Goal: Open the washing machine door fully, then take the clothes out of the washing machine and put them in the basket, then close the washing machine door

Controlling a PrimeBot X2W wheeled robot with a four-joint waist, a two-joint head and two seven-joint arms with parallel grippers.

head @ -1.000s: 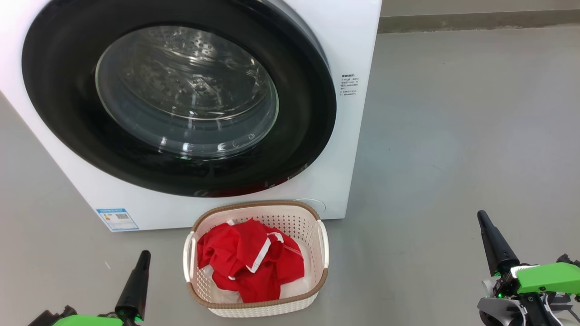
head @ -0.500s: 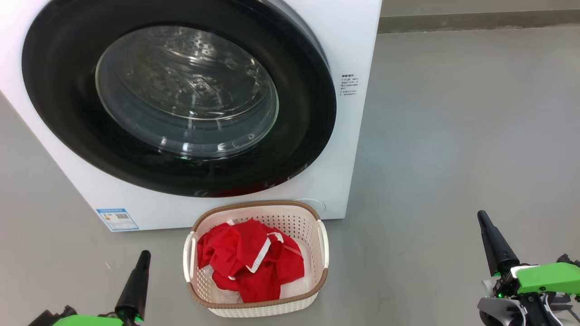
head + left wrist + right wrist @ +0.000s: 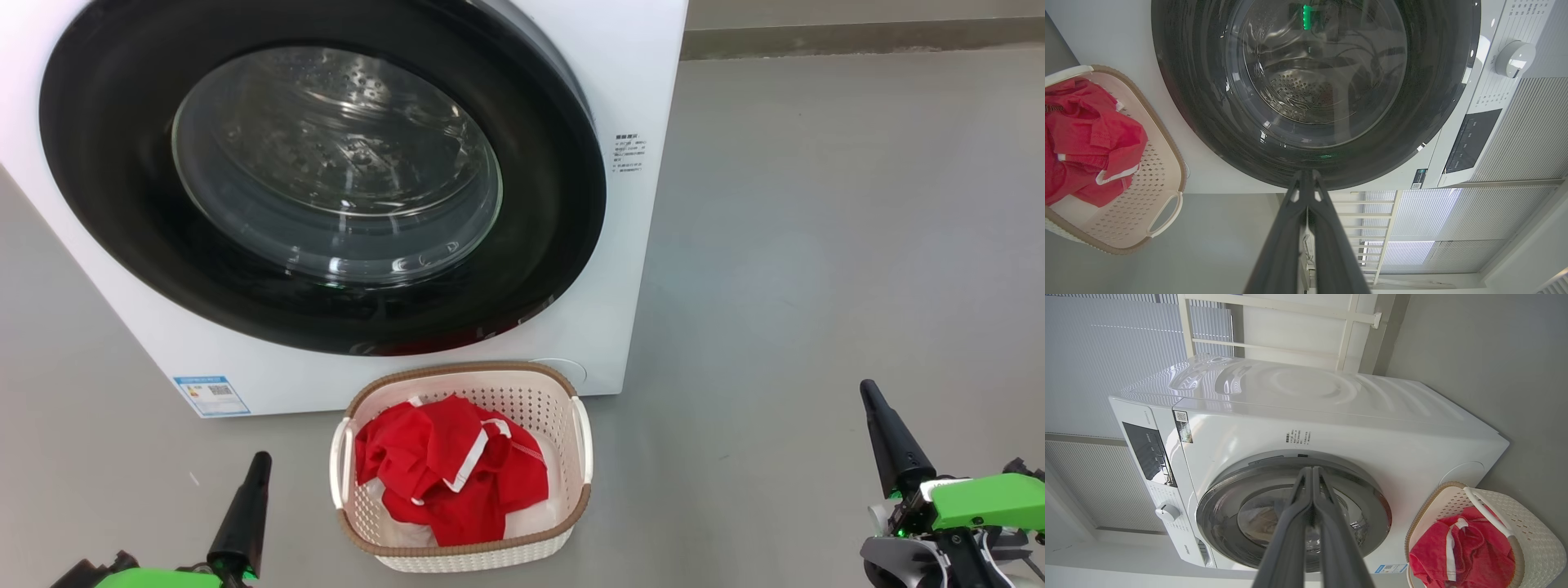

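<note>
Since the door (image 3: 335, 163) sits shut against the front of the washer (image 3: 645, 73), all you get through the glass is the steel drum (image 3: 351, 122). The clothes (image 3: 445, 469) are in the basket (image 3: 469, 372): a red bundle with white stripe trim, lying on some white cloth and piled toward the basket's left side. The basket is on the floor (image 3: 816, 245) right in front of the washer, below the door's lower edge and just beside the machine's base.

There's a blue label (image 3: 211, 394) stuck at the washer's lower left corner and a bit of print (image 3: 629, 153) to the right of the door.

The left end effector (image 3: 260, 459) is at the lower left, closed up with its fingers pressed together and gripping nothing, near the basket's left handle but not touching it. The right end effector (image 3: 867, 388) is at the lower right, well apart from the basket, also closed and empty, over the floor.
</note>
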